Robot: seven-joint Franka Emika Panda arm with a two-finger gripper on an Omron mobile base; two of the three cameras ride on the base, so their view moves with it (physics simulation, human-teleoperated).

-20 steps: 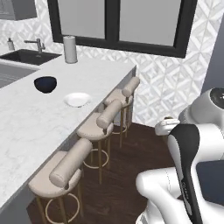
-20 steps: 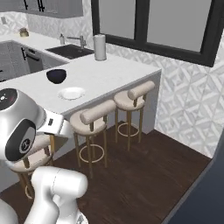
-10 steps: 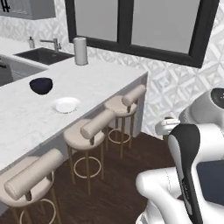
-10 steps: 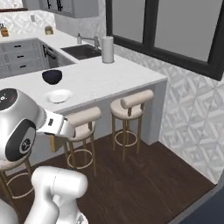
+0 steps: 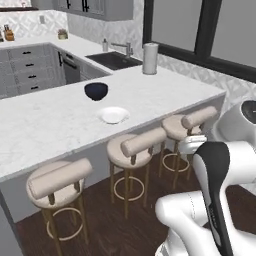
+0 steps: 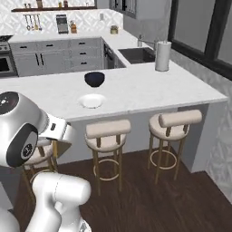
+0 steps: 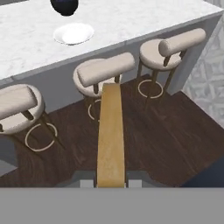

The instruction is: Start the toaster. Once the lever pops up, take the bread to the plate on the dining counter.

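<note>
**Carrying the toast toward the plate on the dining counter**

I use the plate as my landmark. It is round, white and bare, and it lies flat on the dining counter, a long white marble top with grey veins. Going left to right in my hand view: one cushioned stool stands below and left of the plate, a second stool just below and right of it, and a third farther right. A dark blue bowl sits on the counter just beyond the plate, near it but not touching.

The bread is in my pincer. I see it edge-on, a narrow tan strip rising from between my fingertips and pointing roughly toward the plate. My pincer is closed as far as the slice allows, clamped on its lower end, and touches nothing else.

The plate is still well apart from me, with the stools between. To do this step well, I judge I should come in above the stool backs, keep the grip firm, carry the slice over the counter edge, stop short of the bowl, and lower it over the middle of the plate before letting go. A tilt or an early release could drop it on the floor.
</note>
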